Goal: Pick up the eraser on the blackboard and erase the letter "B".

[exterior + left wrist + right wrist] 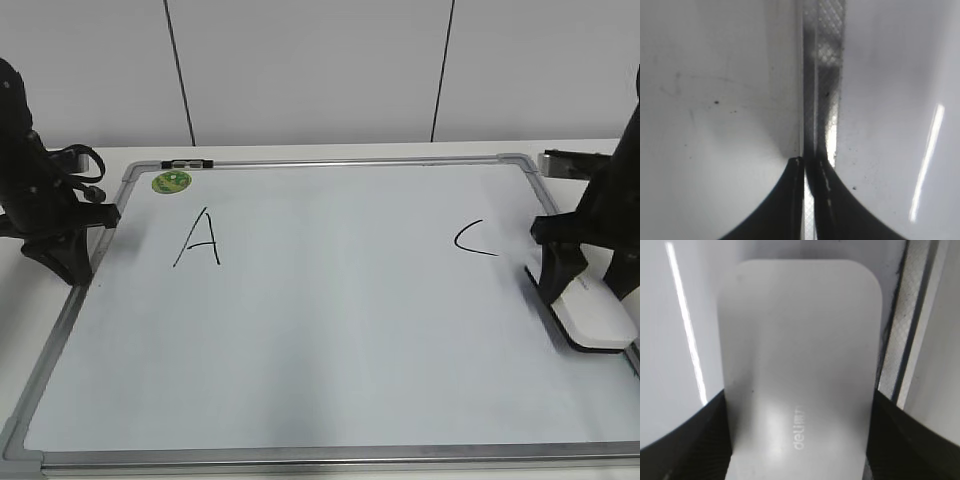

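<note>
The blackboard (330, 330) is a white dry-erase board with a grey frame, lying flat on the table. A black "A" (200, 238) and a black "C" (473, 240) are drawn on it. No letter "B" shows; the board between them is blank. My right gripper (588, 285) is shut on the white eraser (598, 318), which is just above the board's right edge. In the right wrist view the fingers (799, 395) press both sides of the eraser (800, 340). My left gripper (70, 255) is shut and empty over the board's left frame (825, 75), fingertips (807, 162) together.
A green round sticker (171, 181) sits near the board's far left corner, with a small black clip (187, 163) on the top frame. The board frame (905, 340) runs beside the eraser.
</note>
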Tool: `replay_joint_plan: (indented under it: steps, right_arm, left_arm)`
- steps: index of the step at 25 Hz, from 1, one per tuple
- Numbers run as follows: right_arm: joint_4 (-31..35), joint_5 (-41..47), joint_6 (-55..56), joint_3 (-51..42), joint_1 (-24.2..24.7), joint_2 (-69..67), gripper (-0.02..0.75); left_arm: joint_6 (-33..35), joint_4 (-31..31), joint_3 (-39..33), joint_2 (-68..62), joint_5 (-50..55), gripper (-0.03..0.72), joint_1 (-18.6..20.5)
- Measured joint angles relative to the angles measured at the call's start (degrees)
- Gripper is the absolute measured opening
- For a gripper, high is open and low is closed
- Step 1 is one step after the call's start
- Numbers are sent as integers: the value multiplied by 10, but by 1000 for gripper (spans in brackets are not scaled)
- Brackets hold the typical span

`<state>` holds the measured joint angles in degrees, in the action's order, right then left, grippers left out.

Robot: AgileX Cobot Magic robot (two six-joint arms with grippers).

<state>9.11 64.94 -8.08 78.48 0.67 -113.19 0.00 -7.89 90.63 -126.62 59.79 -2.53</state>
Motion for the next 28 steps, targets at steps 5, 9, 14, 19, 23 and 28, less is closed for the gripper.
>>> replay_joint_plan:
  steps: [5, 9, 14, 19, 23, 28]
  right_arm:
    - [0, 0, -1, 0, 0, -4, 524]
    - [0, -16, -1, 0, 0, -4, 524]
    - [1, -45, -2, 0, 0, -4, 524]
    - [-2, -64, -3, 0, 0, -4, 524]
    - [-18, -69, -3, 0, 0, -4, 524]
    - [-29, -70, -3, 0, 0, -4, 524]
  left_arm:
    - [0, 0, 0, 0, 0, 20, 0]
    - [0, 0, 0, 0, 0, 20, 0]
    - [0, 0, 0, 0, 0, 20, 0]
    - [0, 0, 0, 0, 0, 20, 0]
    - [0, 0, 0, 0, 0, 20, 0]
    - [0, 0, 0, 0, 0, 20, 0]
